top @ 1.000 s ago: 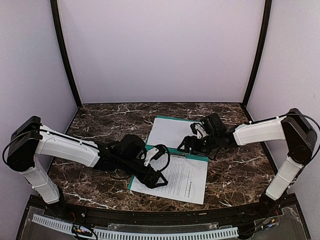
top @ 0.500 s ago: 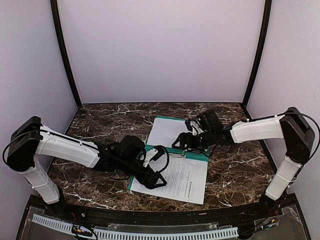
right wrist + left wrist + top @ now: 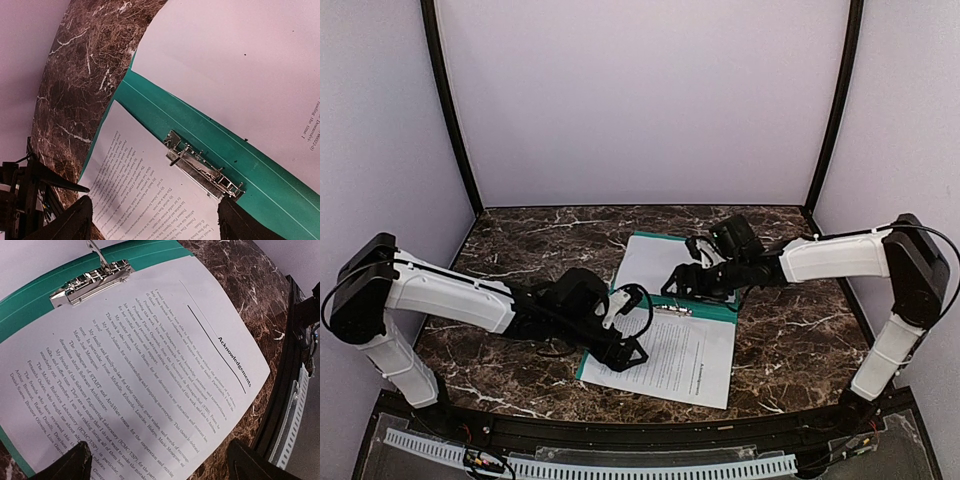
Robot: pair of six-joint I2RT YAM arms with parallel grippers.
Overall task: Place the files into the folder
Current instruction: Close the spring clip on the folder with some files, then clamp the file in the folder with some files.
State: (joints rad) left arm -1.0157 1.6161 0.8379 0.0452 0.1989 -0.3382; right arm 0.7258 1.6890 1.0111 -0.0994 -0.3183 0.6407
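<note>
Folder [image 3: 705,312] lies open mid-table, spine running left to right, slightly skewed; near sheet [image 3: 685,360] has its top edge at the clip [image 3: 92,282], long axis pointing toward me; far sheet [image 3: 650,262] on the other flap; left gripper [image 3: 638,325] and right gripper [image 3: 680,272] hover above, jaws apart, holding nothing

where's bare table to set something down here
Bare table lies right of the folder, toward the right arm's base, and at far left, between the back wall and the left arm. The middle is crowded: the open folder, the near file and far file, with the left gripper and right gripper open above.
</note>
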